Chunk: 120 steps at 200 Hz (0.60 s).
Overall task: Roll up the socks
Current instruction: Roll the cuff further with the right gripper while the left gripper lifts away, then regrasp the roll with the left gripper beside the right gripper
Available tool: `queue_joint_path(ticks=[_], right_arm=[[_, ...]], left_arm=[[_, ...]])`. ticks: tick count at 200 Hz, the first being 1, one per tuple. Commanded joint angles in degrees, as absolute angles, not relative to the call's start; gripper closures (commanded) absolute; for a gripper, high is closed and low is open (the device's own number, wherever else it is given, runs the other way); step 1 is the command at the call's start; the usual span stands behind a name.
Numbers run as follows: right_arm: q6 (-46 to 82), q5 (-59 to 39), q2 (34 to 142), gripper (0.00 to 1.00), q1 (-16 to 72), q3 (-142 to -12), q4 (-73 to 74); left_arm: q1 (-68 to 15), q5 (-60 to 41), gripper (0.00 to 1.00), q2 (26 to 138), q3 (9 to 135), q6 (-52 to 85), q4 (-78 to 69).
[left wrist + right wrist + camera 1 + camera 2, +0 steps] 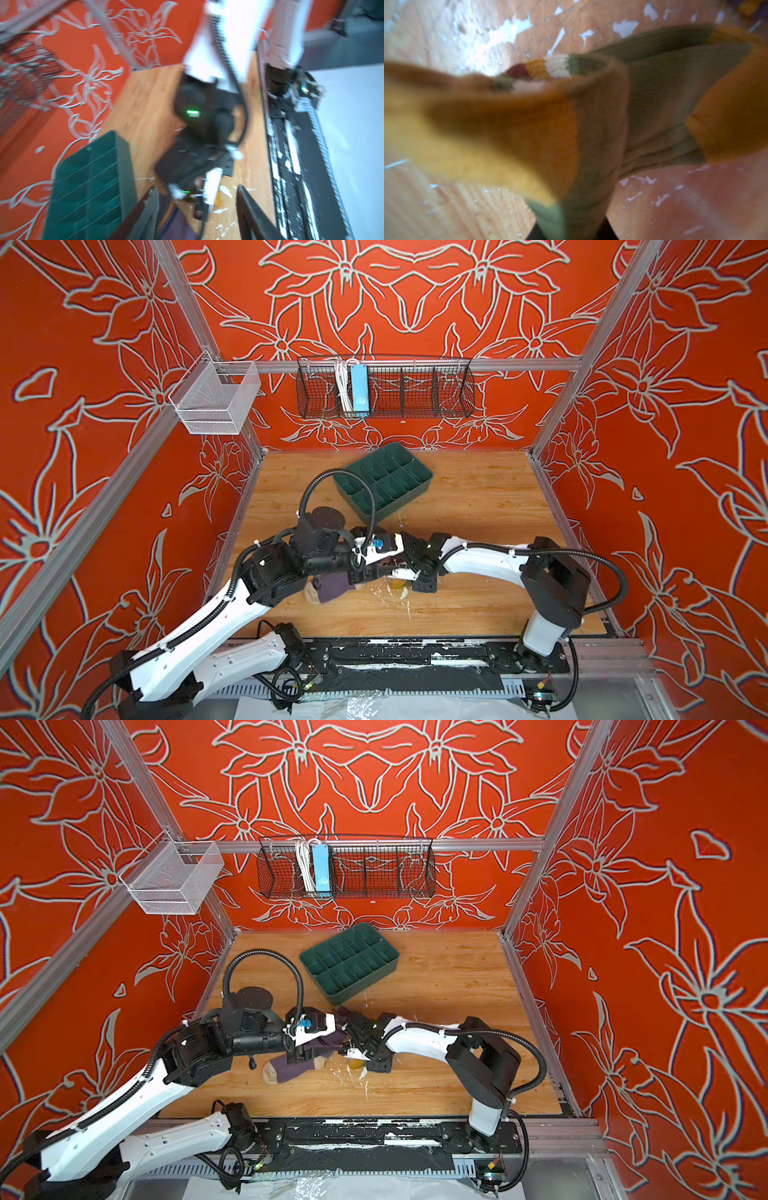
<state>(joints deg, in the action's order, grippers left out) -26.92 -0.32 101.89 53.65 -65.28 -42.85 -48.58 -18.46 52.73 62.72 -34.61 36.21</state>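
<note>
Clearly the L gripper [300, 1054] has jaws apart, over the ribbed purple sock w/ beige toe [282, 1068], which lies on the wooden tabletop [436, 990] centre-left in both top views. R gripper [571, 232] is clamped on the olive-green striped sock w/ orange heel [654, 99], just right of the purple one. A dark green divided plastic tray [388, 966] sits above, apart.

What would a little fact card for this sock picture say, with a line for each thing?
Left tool: open, over the ribbed purple sock with beige toe
Right tool: shut on the olive green sock with orange heel
Purple sock: lying on the wooden table
Dark green plastic divider tray: behind both arms, compartments empty
</note>
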Motion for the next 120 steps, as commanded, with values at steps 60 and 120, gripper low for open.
queue_joint_path(ticks=[60,120], right_arm=[[-22.99,-22.99,112.45,1.00,48.89,-70.10,-60.20],[-23.66,-24.58,111.85,1.00,48.74,-69.22,-60.17]], left_arm=[[-68.38,8.33,0.45,60.36,32.28,-40.13,7.05],[-68.38,22.49,0.41,78.00,31.10,-39.56,-7.06]])
